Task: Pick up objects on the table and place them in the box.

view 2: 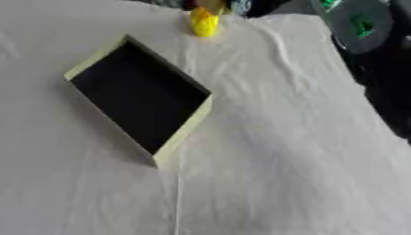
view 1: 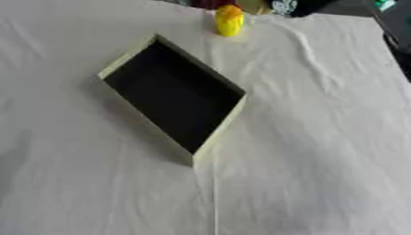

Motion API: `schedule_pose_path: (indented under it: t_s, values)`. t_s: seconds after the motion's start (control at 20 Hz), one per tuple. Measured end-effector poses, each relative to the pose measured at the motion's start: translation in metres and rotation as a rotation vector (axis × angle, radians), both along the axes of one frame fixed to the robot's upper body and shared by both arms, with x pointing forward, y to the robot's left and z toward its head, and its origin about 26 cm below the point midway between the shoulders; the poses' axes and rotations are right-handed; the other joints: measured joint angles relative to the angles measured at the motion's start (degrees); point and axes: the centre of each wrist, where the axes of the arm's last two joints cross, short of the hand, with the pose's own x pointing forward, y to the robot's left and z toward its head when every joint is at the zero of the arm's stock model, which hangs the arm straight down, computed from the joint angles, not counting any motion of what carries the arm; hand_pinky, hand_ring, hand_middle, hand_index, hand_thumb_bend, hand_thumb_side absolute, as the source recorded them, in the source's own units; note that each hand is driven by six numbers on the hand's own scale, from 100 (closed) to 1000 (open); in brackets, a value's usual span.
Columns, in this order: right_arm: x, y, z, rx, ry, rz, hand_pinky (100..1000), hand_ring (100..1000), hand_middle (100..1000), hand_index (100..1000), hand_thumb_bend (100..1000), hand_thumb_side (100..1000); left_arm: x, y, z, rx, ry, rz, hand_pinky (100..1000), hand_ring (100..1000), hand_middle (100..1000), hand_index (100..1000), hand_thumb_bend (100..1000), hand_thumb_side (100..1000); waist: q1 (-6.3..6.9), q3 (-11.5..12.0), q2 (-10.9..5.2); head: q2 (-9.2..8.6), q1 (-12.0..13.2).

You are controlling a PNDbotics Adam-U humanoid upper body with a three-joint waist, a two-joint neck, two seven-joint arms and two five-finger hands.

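While only part of my right robot hand shows, the dark-lined box (view 1: pixel 173 94) sits askew on my desk (view 1: pixel 321 160), a yellow object (view 1: pixel 229 20) beyond it.

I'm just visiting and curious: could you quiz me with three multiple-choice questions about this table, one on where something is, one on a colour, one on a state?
1. Where is the yellow object?
A. inside the box
B. beyond the box, near the table's far edge
C. at the near edge

2. What colour is the box inside?
A. black
B. red
C. white

3. What is in the box?
A. several objects
B. one object
C. nothing visible

Answers: B, it stands on the white cloth past the box; A, its interior is dark; C, only bare floor shows.
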Motion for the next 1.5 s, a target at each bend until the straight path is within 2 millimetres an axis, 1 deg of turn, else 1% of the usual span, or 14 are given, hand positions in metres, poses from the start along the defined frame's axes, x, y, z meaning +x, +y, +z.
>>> schedule_pose_path:
  t_s: [0.15, 0.3, 0.45, 0.6, 0.9, 1.0, 1.15, 1.35, 1.45, 1.5]
  values:
    - [-0.017, 0.017, -0.002, -0.028, 0.016, 0.075, 810, 652, 585, 642, 100, 100, 0.0, -0.001, 0.001, 0.002, 0.0, -0.003, 864, 903, 880, 816, 370, 799, -0.08, 0.29, -0.64, 0.15, -0.28]
    - [-0.029, 0.032, -0.007, -0.066, 0.035, 0.137, 835, 654, 584, 642, 100, 100, 0.0, -0.001, 0.002, 0.003, -0.003, -0.003, 863, 902, 879, 817, 371, 799, -0.15, 0.72, -1.1, 0.55, -0.48]
    - [-0.037, 0.043, -0.012, -0.101, 0.052, 0.189, 837, 654, 584, 643, 100, 100, 0.0, 0.0, 0.003, 0.008, -0.003, 0.0, 863, 902, 880, 816, 370, 799, -0.33, 1.1, -1.34, 1.03, -0.59]
    - [-0.038, 0.05, -0.018, -0.126, 0.072, 0.214, 836, 652, 585, 644, 100, 100, 0.0, 0.0, 0.003, 0.008, -0.001, 0.001, 864, 902, 881, 816, 370, 799, -0.47, 1.45, -1.36, 1.41, -0.68]
    - [-0.035, 0.058, -0.029, -0.144, 0.11, 0.239, 833, 651, 589, 648, 100, 100, 0.0, 0.0, 0.003, 0.007, 0.001, -0.001, 864, 901, 881, 814, 370, 800, -0.97, 2.1, -1.34, 1.64, -0.73]
    - [-0.032, 0.06, -0.032, -0.147, 0.125, 0.243, 832, 654, 592, 650, 100, 100, 0.0, -0.001, 0.003, 0.005, 0.0, -0.003, 864, 902, 882, 814, 369, 801, -1.1, 2.39, -1.11, 1.73, -0.94]
    - [-0.02, 0.065, -0.048, -0.161, 0.172, 0.231, 832, 656, 595, 652, 100, 100, 0.001, -0.002, 0.005, 0.001, -0.005, -0.01, 864, 901, 882, 813, 369, 801, -1.37, 3.23, -0.37, 1.73, -1.33]
    - [-0.004, 0.064, -0.064, -0.181, 0.211, 0.215, 837, 673, 609, 664, 100, 100, 0.001, -0.003, 0.004, -0.006, -0.004, -0.013, 864, 901, 883, 812, 369, 801, -1.6, 3.63, 0.15, 1.73, -1.47]
    - [0.001, 0.063, -0.068, -0.189, 0.224, 0.22, 842, 707, 649, 695, 100, 100, 0.001, -0.003, 0.004, -0.006, -0.004, -0.013, 864, 901, 883, 812, 368, 801, -1.7, 3.73, 0.39, 1.73, -1.48]
    - [0.003, 0.063, -0.069, -0.191, 0.233, 0.227, 840, 743, 704, 734, 100, 100, 0.001, -0.003, 0.004, -0.006, -0.004, -0.013, 864, 901, 883, 812, 368, 801, -1.73, 3.75, 0.47, 1.73, -1.49]
